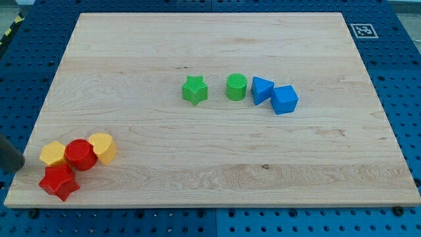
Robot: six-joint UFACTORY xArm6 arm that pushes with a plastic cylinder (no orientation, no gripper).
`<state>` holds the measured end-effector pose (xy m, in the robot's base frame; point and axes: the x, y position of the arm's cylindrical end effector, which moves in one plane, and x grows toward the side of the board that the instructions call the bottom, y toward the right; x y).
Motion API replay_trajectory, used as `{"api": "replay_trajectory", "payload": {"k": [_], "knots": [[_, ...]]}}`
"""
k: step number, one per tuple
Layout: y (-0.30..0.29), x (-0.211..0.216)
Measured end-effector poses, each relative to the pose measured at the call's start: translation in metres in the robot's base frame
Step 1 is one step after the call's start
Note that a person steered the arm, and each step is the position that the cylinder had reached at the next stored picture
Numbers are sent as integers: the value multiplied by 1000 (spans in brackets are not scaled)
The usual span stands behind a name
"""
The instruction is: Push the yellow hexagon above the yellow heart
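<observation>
Wooden board (217, 151) with eight small coloured blocks, read from the view's left. At the left edge a dark shape (10, 157) enters the frame; it is probably my rod, and its rounded tip is visible just left of the yellow hexagon; there are no jaws to report. In the lower left corner lies a tight cluster: a yellow block, apparently the yellow hexagon (53, 153), touching a red cylinder (81, 155), which touches a second yellow block, apparently the yellow heart (102, 147); a red star-shaped block (59, 182) sits just below, against the first two. Which yellow block is which shape is a judgement, since both are small. Near the centre, well apart from the cluster, stand a green star (195, 89), a green cylinder (236, 87), a blue triangular block (262, 89) and a blue cube-like block (284, 99). The hexagon looks light, rigid and smooth, likely to slide readily; pressing a flat side near its middle should limit spinning, though its neighbours would probably shift too.
</observation>
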<state>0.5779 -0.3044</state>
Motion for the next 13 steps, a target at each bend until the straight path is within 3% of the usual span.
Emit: {"api": "replay_trajectory", "payload": {"k": [4,10,13], "knots": [[57,7],[61,-81],[93,-69]]}}
